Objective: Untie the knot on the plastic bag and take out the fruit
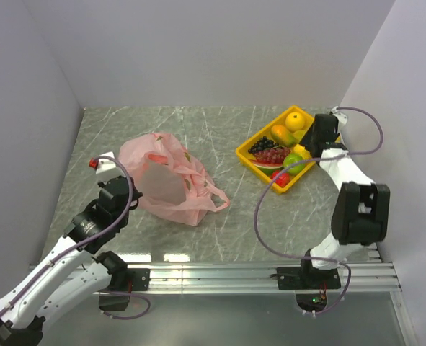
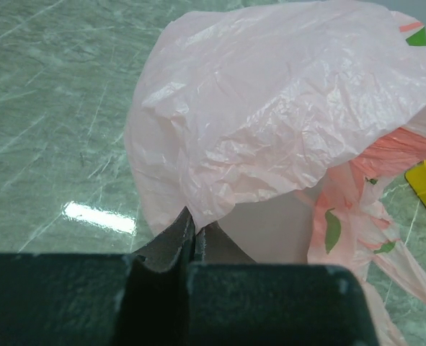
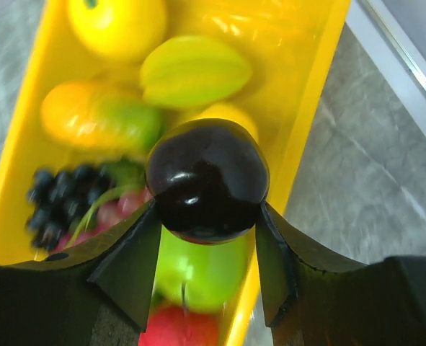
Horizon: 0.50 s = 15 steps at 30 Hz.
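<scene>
The pink plastic bag lies crumpled left of centre, its mouth held open, and no fruit shows inside it. No knot shows; its thin handles trail loose to the right. My left gripper is shut on the bag's rim, seen in the left wrist view. My right gripper hovers over the yellow tray and is shut on a dark plum. In the tray lie a yellow citrus, a yellow-green fruit, an orange-green mango and a green apple.
Black grapes and a red fruit also lie in the tray. The tray's right wall is just right of the plum. Side walls stand close at left and right. A metal rail runs along the near edge.
</scene>
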Each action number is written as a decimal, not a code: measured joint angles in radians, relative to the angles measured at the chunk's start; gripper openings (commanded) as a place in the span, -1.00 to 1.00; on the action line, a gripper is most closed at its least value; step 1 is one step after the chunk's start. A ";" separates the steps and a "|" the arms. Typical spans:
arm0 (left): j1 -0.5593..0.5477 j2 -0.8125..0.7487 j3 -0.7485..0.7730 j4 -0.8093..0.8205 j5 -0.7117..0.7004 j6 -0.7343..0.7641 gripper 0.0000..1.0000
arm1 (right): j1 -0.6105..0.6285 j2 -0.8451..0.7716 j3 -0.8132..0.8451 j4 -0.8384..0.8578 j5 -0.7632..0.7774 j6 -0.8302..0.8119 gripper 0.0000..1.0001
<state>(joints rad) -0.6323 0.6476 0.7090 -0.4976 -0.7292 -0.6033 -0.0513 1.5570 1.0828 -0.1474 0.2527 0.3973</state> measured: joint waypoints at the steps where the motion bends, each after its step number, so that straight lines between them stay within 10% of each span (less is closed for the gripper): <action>1: 0.001 -0.004 -0.001 0.001 -0.003 0.002 -0.99 | -0.010 0.046 0.035 -0.002 -0.001 0.006 -0.14; 5: 0.013 0.022 -0.001 0.007 -0.014 0.006 -0.99 | -0.020 0.158 0.131 -0.007 -0.010 0.026 0.76; 15: 0.206 0.173 0.002 0.035 0.146 0.006 -0.99 | -0.010 -0.018 0.141 -0.114 -0.057 0.033 0.92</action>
<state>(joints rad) -0.4267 0.8207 0.7113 -0.4625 -0.5827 -0.5972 -0.0612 1.5387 1.2240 -0.2619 0.1959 0.4301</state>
